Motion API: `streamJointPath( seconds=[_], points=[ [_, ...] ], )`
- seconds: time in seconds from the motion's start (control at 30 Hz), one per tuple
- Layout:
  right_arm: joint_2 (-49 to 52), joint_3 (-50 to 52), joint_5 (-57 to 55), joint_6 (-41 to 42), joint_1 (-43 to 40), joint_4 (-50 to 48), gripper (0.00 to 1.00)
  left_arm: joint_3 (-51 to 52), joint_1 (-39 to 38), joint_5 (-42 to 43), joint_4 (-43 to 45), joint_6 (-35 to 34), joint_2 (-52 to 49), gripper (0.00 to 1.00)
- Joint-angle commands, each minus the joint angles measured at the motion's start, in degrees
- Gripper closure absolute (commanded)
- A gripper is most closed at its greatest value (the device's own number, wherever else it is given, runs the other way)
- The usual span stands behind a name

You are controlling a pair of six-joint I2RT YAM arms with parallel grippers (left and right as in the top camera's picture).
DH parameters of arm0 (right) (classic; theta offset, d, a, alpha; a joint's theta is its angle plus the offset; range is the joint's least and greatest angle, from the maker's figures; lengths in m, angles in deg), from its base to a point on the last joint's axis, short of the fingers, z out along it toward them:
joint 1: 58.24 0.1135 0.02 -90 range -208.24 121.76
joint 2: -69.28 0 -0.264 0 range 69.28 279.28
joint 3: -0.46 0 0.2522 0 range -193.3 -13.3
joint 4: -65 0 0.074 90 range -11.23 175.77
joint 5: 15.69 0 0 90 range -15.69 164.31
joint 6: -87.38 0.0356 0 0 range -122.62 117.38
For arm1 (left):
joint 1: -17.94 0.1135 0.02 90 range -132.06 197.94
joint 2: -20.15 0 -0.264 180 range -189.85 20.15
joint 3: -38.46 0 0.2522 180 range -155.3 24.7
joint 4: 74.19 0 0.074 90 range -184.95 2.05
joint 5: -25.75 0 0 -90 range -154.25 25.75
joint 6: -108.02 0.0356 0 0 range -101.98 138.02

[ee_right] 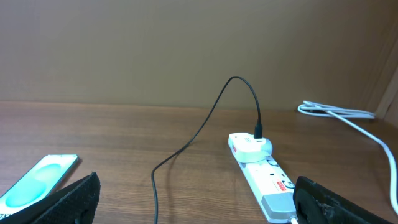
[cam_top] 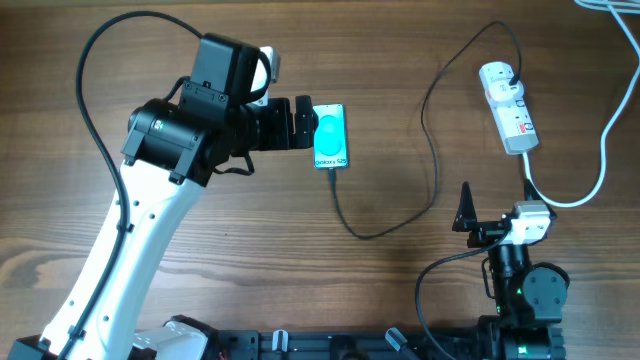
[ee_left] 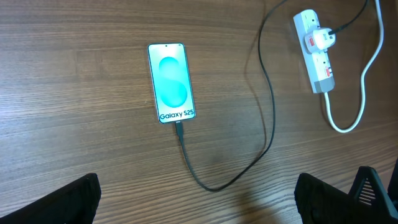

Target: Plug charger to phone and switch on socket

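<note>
We see the charger [ee_left: 179,129] seated in the Galaxy S25 phone [ee_left: 169,81], so left gripper [ee_left: 196,186] and right gripper [ee_right: 196,186] hang spread, power strip [ee_left: 316,56] next.

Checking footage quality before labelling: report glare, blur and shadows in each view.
Overhead: even light, phone screen glows bright, its text barely legible. Left wrist: sharp, "Galaxy S25" readable, charger cable casts a faint shadow, left fingers blurred dark at the bottom corners. Right wrist: power strip in focus, right fingers dark and soft.
</note>
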Motion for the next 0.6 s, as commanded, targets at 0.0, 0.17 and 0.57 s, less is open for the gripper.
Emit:
streamJointPath(
  seconds=[0.0,0.17,0.57],
  points=[
    [-0.83,0.44,-1.44,0.13,0.33,0.0,0.0,0.15,0.26,-0.57,-0.04,-0.48,0.26,0.0],
    [-0.81,0.44,-1.84,0.72,0.33,0.0,0.0,0.15,0.26,-0.57,-0.04,-0.48,0.26,0.0],
    [-0.81,0.44,-0.74,0.37,0.33,-0.13,0.0,0.15,0.26,-0.57,-0.04,-0.48,0.26,0.0]
  ],
)
